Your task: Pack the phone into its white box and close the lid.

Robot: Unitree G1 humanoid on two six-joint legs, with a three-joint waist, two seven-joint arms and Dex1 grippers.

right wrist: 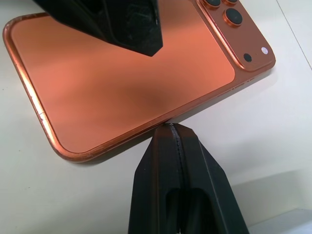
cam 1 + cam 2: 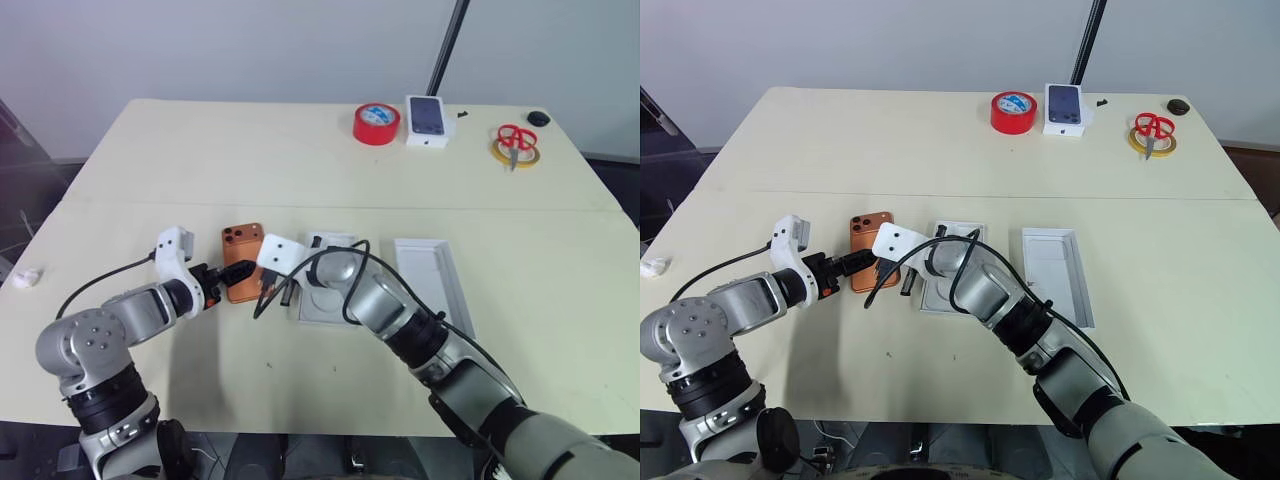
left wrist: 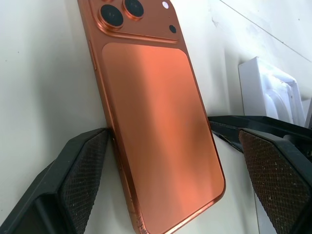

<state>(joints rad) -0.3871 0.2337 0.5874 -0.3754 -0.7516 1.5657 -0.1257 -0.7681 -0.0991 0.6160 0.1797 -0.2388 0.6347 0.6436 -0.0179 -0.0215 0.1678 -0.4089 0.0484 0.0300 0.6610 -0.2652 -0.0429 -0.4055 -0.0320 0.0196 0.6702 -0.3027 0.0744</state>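
Observation:
The copper-orange phone (image 2: 243, 258) lies flat on the table, back up, its three lenses at the far end. My left gripper (image 3: 175, 165) is open and straddles the phone's near end; one pad (image 3: 83, 180) touches a long edge, the other stands apart. My right gripper (image 1: 168, 130) is shut, and its tip presses against the phone's other long edge. Just right of the phone lies the white box (image 3: 249, 83) with a moulded white insert (image 2: 325, 292) in it, partly behind my right arm. Further right the lid (image 2: 437, 285) lies open side up, plain white inside.
At the table's far side stand a red tape roll (image 2: 376, 123), a small white box with a dark phone picture (image 2: 426, 120), red scissors on a yellow tape ring (image 2: 516, 143) and a small black knob (image 2: 539, 118). A crumpled white scrap (image 2: 27, 277) lies at the left edge.

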